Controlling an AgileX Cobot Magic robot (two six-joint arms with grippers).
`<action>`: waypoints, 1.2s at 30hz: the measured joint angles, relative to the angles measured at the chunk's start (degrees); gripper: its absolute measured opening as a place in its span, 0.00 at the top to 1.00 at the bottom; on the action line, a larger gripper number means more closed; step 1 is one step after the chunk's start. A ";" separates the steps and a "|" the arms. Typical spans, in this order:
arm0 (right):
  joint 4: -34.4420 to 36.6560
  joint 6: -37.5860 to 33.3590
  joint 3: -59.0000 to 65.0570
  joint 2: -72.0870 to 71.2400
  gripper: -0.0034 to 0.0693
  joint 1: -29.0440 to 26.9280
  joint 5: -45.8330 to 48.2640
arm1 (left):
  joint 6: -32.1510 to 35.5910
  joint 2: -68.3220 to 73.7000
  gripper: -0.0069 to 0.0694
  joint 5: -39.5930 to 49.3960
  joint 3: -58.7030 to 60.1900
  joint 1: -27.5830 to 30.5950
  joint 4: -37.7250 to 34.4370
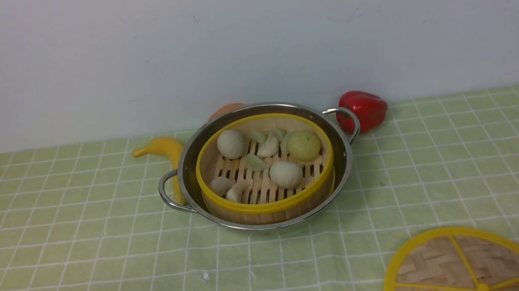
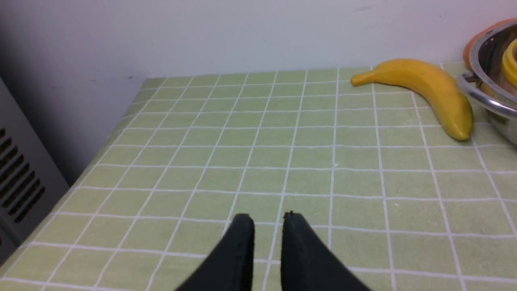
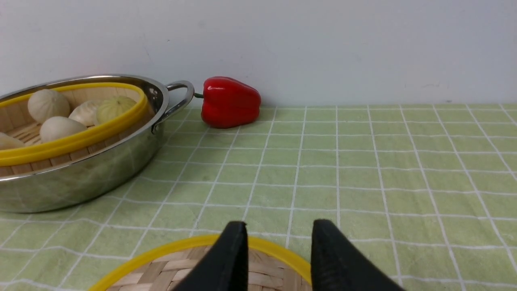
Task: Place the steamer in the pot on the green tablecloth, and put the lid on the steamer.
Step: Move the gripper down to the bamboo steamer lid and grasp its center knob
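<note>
The steamer [image 1: 264,207], a bamboo basket with a yellow rim and pale buns on its slats, sits inside the shiny pot [image 1: 188,168] on the green tablecloth [image 1: 65,246]. The lid [image 1: 436,261], a woven disc with yellow spokes, lies flat on the cloth at the front right. Neither gripper shows in the front view. In the right wrist view my right gripper [image 3: 278,228] stands open over the lid's [image 3: 177,266] far rim, with the pot [image 3: 80,182] and steamer [image 3: 72,141] beyond. My left gripper [image 2: 267,220] hangs over bare cloth, its fingers slightly apart and nothing between them.
A yellow banana [image 1: 163,147] lies against the pot's left handle. A red pepper [image 1: 364,108] sits by the right handle at the wall. Something orange [image 1: 225,110] peeks out behind the pot. A grey vented panel [image 2: 16,169] stands beyond the table's left edge.
</note>
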 joint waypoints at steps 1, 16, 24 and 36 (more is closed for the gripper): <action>0.00 0.00 0.00 0.00 0.62 0.00 0.00 | 0.00 0.00 0.77 0.00 0.00 0.00 0.00; 2.20 2.63 -8.62 0.62 0.62 0.00 -5.68 | 0.00 0.00 0.74 0.00 0.00 0.00 0.00; 10.50 -0.25 -28.97 15.74 0.62 0.00 17.90 | 0.00 0.00 0.73 0.00 0.00 0.00 0.06; 25.89 -2.29 -36.04 35.61 0.62 0.00 32.30 | 0.05 0.00 0.70 0.00 0.00 0.00 0.06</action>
